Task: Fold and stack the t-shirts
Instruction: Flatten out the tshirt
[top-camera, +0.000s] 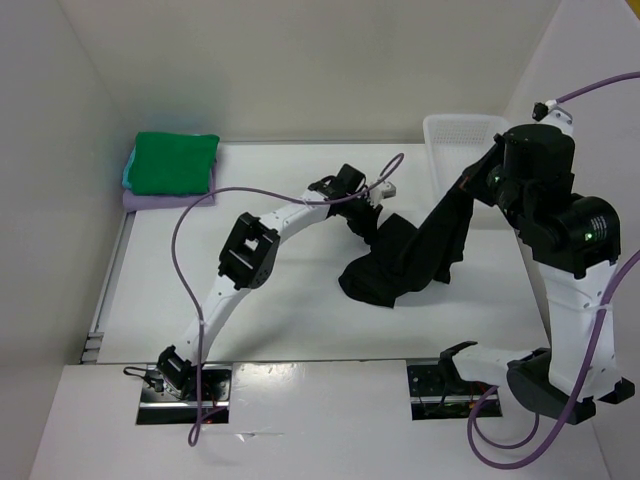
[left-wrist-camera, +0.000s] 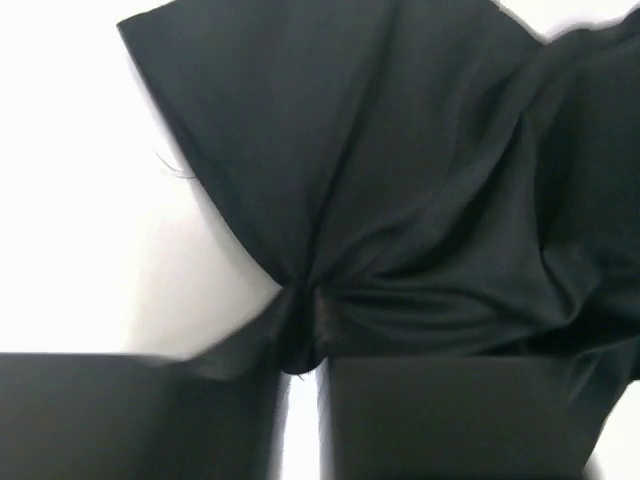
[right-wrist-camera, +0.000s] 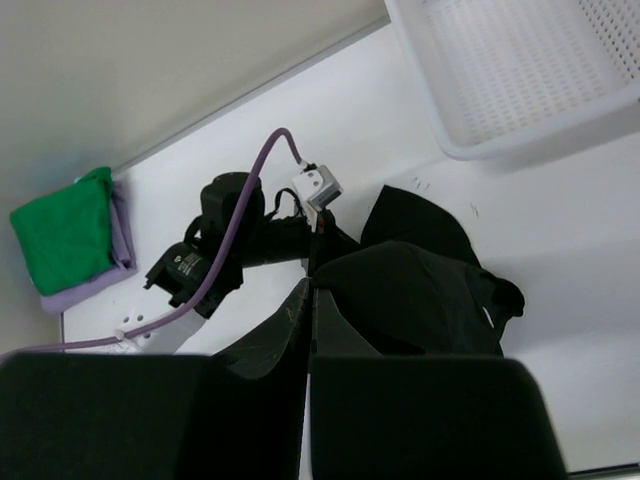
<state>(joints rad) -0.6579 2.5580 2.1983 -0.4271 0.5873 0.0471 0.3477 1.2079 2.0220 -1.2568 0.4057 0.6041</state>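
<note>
Cloth of the black t-shirt (left-wrist-camera: 400, 200) bunched into the narrow gap between the left fingers (left-wrist-camera: 450, 420), closed on that gather. Creases fanning out from the pinch toward 12 and 2 o'clock in the left wrist view, with bare white bench (left-wrist-camera: 80, 200) at 9 o'clock of the fabric.

Another part of the same shirt clamped between the right fingers (right-wrist-camera: 420, 420), pressed together with only a thin slit left between them, and dark fabric draping away beneath toward the bench.

From above: right fingers held high off the bench at about 2 o'clock, black fabric hanging from them in a taut band slanting toward 8 o'clock. Lower end of that band crumpled in a heap on the bench, just right of centre. Left fingers low at the heap's 11 o'clock edge, near the middle of the bench.

Left arm (top-camera: 250, 250) arched from its base at 7 o'clock; right arm (top-camera: 560, 230) upright from its base at 5 o'clock, wrist turned toward the shirt.

White perforated basket (top-camera: 450, 140) at 1 o'clock by the far wall, partly hidden behind the hanging cloth and the right arm.

Folded stack in the far corner at 10 o'clock, well apart from the black shirt: green t-shirt (top-camera: 177, 163) on top, turquoise t-shirt (top-camera: 128, 172) showing only at the left edge, lavender t-shirt (top-camera: 165, 199) at the bottom.
</note>
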